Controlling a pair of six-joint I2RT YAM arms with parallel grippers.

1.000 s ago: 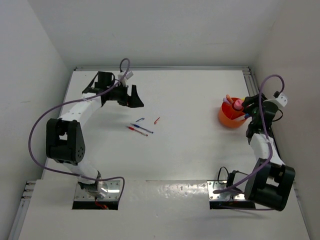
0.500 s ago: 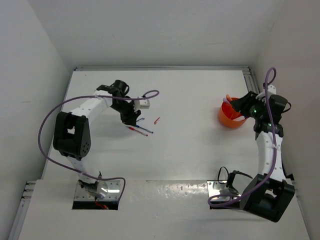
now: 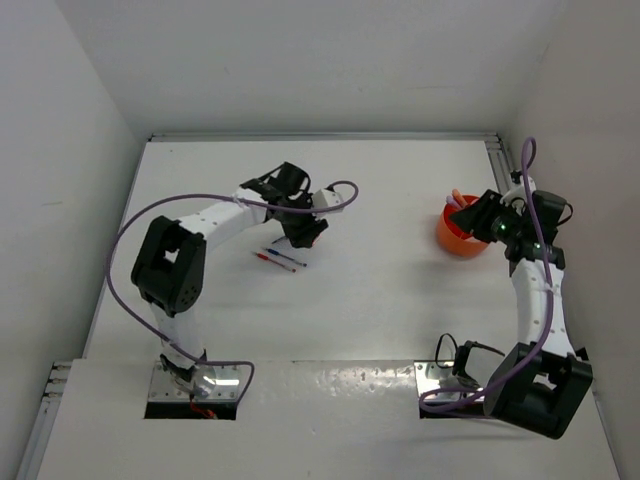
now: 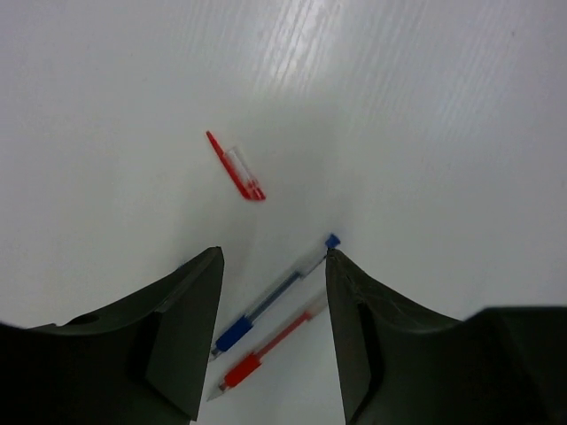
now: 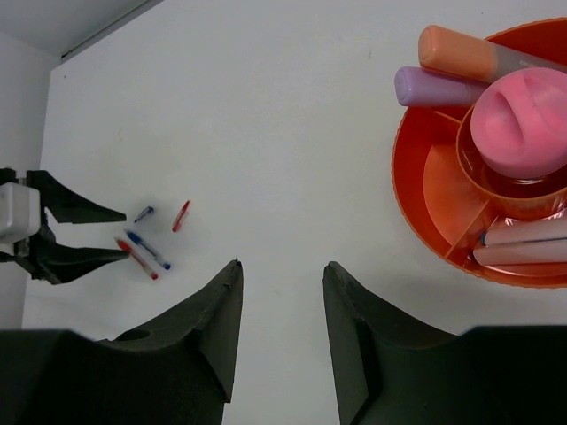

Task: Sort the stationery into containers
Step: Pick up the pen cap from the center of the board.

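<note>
- Your left gripper (image 4: 273,258) is in from the far corner: open, empty, over blue pen (image 4: 275,297) and red pen (image 4: 270,354) on the table (image 4: 443,106)
- Right gripper (image 5: 282,270) has moved in over orange bowl (image 5: 409,208), open, empty
- Short red piece (image 4: 235,166) beyond, maybe a cap
- Short red piece likely next

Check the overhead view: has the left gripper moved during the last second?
Yes. The left gripper swung rightward and slightly nearer the arm bases, from up-left of the blue pen to over its right end.
</note>
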